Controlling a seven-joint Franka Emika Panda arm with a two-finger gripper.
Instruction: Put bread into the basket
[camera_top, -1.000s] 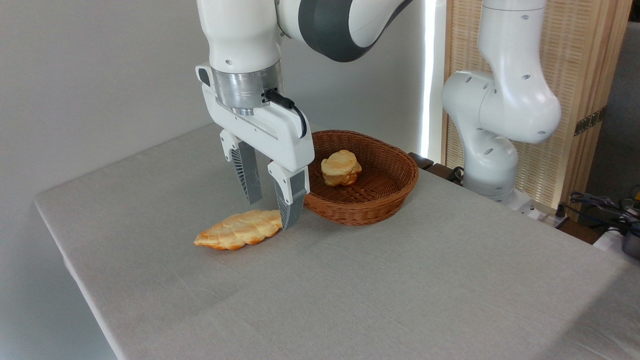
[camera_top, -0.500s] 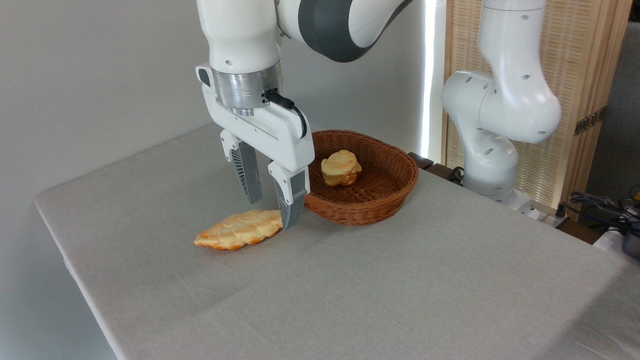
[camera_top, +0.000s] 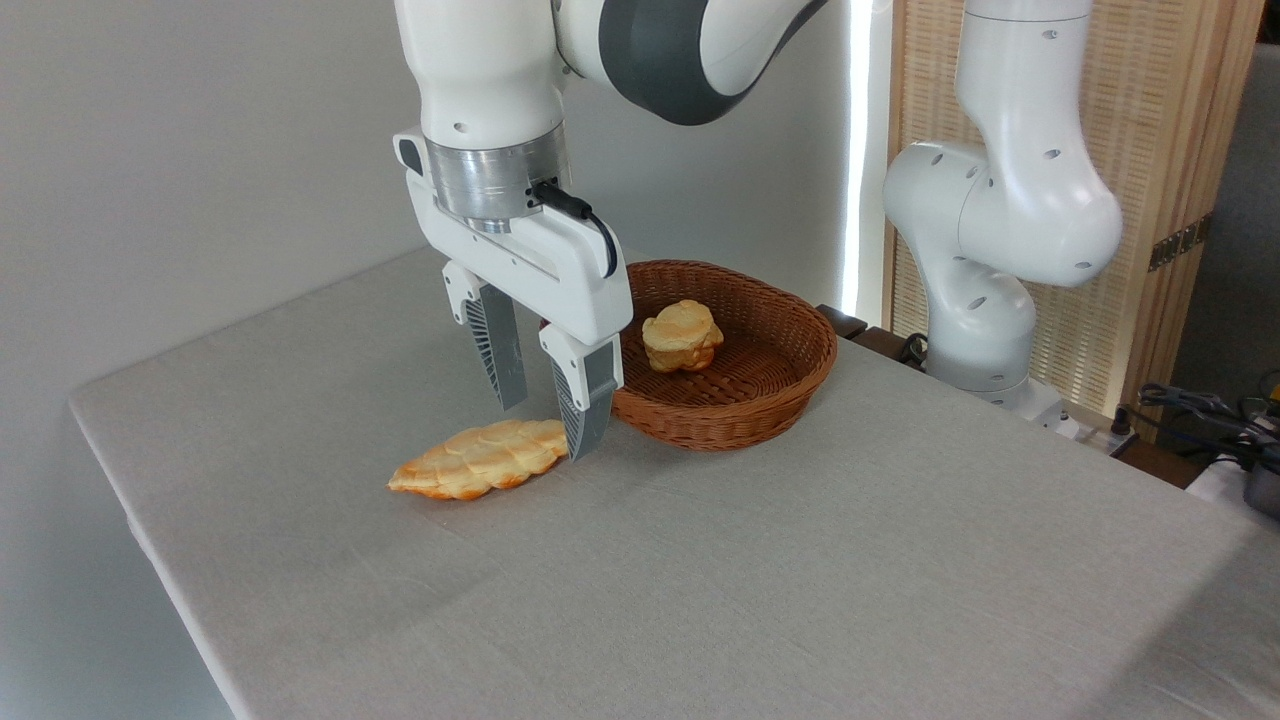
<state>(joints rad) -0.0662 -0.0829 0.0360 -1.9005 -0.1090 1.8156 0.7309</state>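
The bread (camera_top: 478, 458), a long leaf-shaped golden loaf with a scored, braided top and darker orange-brown edges, lies flat on the grey cloth-covered table (camera_top: 760, 570), to the left of the basket (camera_top: 790, 390) and outside it, with a small strip of cloth showing between its right end and the wicker wall. Its pointed left tip aims away from the basket, toward the table's left edge. The gripper (camera_top: 546, 408) hangs straight down over the end of the bread nearest the basket, its two ribbed grey fingers spread with a clear gap between them and nothing held. The nearer finger (camera_top: 584, 410) overlaps the loaf's right end in this view; whether it touches the bread cannot be told. The farther finger stands behind the loaf, its tip ending above the cloth beyond the bread's far edge. The basket is an oval, shallow, brown woven piece, and the gripper's white body overlaps its left rim in this view. Inside the basket, left of its centre, sits a small round lumpy bun (camera_top: 682, 336). To the right of the basket, past the table's far edge, rises the white base column of the arm (camera_top: 990, 230).
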